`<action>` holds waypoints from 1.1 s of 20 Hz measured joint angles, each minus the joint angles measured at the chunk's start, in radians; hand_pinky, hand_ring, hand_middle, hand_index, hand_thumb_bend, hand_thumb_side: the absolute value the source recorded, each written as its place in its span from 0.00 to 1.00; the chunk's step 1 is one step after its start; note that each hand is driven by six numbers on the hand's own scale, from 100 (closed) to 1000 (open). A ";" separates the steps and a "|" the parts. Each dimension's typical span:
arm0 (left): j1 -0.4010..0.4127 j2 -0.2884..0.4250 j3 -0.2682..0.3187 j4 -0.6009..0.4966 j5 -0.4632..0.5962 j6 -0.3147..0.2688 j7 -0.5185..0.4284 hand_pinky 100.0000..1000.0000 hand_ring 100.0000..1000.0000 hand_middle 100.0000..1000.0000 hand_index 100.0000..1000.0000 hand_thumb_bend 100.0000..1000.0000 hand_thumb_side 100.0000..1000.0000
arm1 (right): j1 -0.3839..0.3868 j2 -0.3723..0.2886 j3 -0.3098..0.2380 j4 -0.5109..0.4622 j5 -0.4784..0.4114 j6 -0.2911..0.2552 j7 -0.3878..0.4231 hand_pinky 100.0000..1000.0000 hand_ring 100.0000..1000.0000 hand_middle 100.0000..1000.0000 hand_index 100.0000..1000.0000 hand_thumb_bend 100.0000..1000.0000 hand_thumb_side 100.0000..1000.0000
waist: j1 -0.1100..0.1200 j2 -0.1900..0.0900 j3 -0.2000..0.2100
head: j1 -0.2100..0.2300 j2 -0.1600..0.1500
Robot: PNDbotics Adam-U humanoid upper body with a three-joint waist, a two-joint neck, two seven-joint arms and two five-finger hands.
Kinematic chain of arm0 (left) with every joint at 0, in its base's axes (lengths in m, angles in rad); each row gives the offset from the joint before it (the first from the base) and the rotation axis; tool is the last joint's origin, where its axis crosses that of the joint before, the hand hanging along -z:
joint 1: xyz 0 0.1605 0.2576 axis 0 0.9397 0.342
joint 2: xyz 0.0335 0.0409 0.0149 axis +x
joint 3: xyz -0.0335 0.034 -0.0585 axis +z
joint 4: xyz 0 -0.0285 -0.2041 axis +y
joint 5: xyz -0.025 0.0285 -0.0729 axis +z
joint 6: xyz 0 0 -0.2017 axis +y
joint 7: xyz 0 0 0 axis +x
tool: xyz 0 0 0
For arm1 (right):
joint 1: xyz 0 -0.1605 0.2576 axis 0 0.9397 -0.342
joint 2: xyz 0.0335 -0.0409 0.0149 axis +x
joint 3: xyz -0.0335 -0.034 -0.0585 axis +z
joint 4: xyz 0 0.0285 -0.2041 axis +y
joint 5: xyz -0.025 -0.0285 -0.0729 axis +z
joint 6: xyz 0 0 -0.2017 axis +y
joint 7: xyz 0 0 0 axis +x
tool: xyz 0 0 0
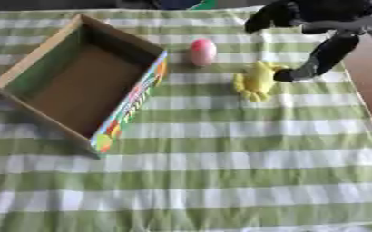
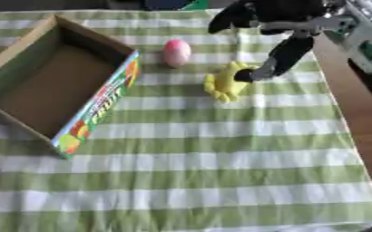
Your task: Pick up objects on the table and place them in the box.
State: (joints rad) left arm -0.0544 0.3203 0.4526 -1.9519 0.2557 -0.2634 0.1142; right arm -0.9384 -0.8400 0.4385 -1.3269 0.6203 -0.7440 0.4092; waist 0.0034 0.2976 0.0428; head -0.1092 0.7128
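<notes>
A yellow soft toy (image 1: 255, 81) lies on the green-and-white striped cloth, right of centre. A round pink ball lies just up and left of it. The cardboard box (image 1: 130, 108) sits open at the left, its brown inside bare. My right hand (image 1: 320, 31) comes in from the upper right, its fingers straight and spread; one long fingertip (image 1: 287, 75) is still well above the toy's right edge. Nothing is held. My left hand shows in neither view.
The brown table edge (image 2: 356, 118) runs down the right side beyond the cloth. The grey device (image 2: 368, 34) at the upper right is part of my right hand and arm. Bare striped cloth (image 1: 221, 181) fills the whole near half.
</notes>
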 measured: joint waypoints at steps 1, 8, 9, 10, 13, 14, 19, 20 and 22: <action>0.000 -0.003 0.000 0.000 0.000 0.000 -0.001 0.48 0.69 0.63 0.72 0.00 0.94 | 0.000 0.003 0.000 0.010 0.012 -0.001 -0.001 0.77 0.91 0.91 1.00 0.28 0.72 | 0.000 0.001 0.000 | 0.000 -0.001; -0.007 -0.009 0.000 0.000 0.000 0.000 -0.008 0.48 0.69 0.63 0.72 0.00 0.94 | 0.006 0.028 0.006 0.067 0.081 -0.016 -0.016 0.77 0.90 0.90 1.00 0.29 0.68 | 0.001 0.013 0.005 | -0.001 -0.002; -0.007 -0.010 0.000 0.001 0.000 0.000 -0.008 0.48 0.69 0.63 0.71 0.00 0.94 | 0.006 0.029 0.007 0.072 0.088 -0.018 -0.018 0.77 0.90 0.90 1.00 0.28 0.69 | 0.001 0.015 0.005 | -0.001 -0.002; -0.008 -0.012 0.000 0.001 0.000 0.000 -0.009 0.48 0.69 0.63 0.71 0.00 0.94 | 0.007 0.030 0.009 0.076 0.094 -0.020 -0.020 0.77 0.90 0.90 1.00 0.28 0.69 | 0.001 0.016 0.005 | -0.001 -0.002; -0.008 -0.013 0.000 0.002 0.000 0.001 -0.009 0.48 0.69 0.63 0.71 0.00 0.94 | 0.016 0.032 0.012 0.086 0.110 -0.024 -0.024 0.77 0.90 0.90 1.00 0.28 0.69 | 0.001 0.017 0.005 | -0.001 -0.002; -0.008 -0.013 0.000 0.003 0.000 0.001 -0.010 0.48 0.69 0.63 0.71 0.00 0.94 | 0.018 0.033 0.012 0.087 0.113 -0.025 -0.025 0.77 0.90 0.90 1.00 0.28 0.69 | 0.001 0.017 0.005 | -0.001 -0.002; -0.010 -0.013 0.000 0.006 0.000 0.004 -0.012 0.49 0.70 0.63 0.71 0.00 0.95 | 0.027 0.035 0.018 0.101 0.138 -0.029 -0.029 0.76 0.89 0.89 1.00 0.28 0.69 | 0.000 0.020 0.007 | -0.001 -0.005; -0.010 -0.013 0.000 0.006 0.000 0.004 -0.012 0.49 0.70 0.63 0.71 0.00 0.95 | 0.030 0.037 0.018 0.106 0.145 -0.030 -0.030 0.76 0.89 0.88 1.00 0.28 0.69 | 0.000 0.022 0.007 | -0.001 -0.007; -0.011 -0.014 0.000 0.006 0.000 0.005 -0.013 0.49 0.70 0.63 0.71 0.00 0.95 | 0.032 0.044 0.018 0.121 0.157 -0.031 -0.031 0.76 0.89 0.88 1.00 0.28 0.69 | 0.000 0.023 0.007 | -0.001 -0.010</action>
State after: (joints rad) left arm -0.0650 0.3068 0.4525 -1.9461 0.2557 -0.2584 0.1012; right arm -0.9059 -0.7960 0.4568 -1.2064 0.7777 -0.7754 0.3778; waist 0.0035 0.3204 0.0502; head -0.1105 0.7024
